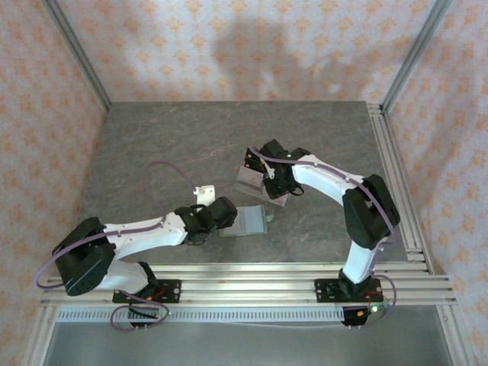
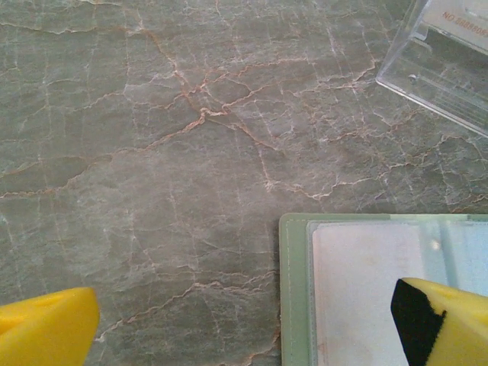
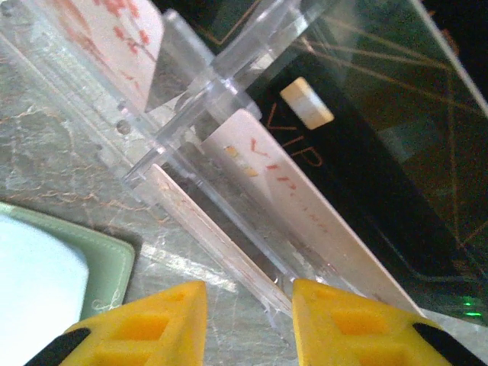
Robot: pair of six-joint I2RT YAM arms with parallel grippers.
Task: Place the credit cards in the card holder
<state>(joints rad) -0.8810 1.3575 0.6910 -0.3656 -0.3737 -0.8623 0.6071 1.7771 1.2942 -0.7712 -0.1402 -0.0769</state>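
1. Yellow pads (image 3: 152,324) of my right gripper (image 3: 250,328) sit at the bottom edge of the right wrist view, with a narrow gap between them. The front edge of the clear acrylic stand (image 3: 179,99) runs down into that gap. I can't tell whether I'm pinching it, a card, or nothing.
2. Same view: the stand holds the credit cards (image 3: 293,202) on edge in its tiers. The pale pink card is in front, the black card (image 3: 366,175) behind it, and another pale one is at top left. Their long axes run upper left to lower right, parallel to the stand walls. A green corner of the card holder (image 3: 107,263) lies flat at lower left, just beside the stand's foot.
3. Left wrist view: my left gripper (image 2: 244,320) is spread wide, one pad in each bottom corner. The right-hand pad hangs over the card holder. The holder lies open, pale slotted side up, with its edges square to the frame. It runs out of frame to the right and bottom, so I can't read its long axis here. The stand is at top right, apart from the holder on the marbled table (image 2: 152,152), and has a red-printed card in it.
4. Top external view: the holder lies open near mid-table, long axis roughly left-right and slightly skewed. My left gripper is just beside its left edge. My right gripper is at the stand, just beyond the holder.
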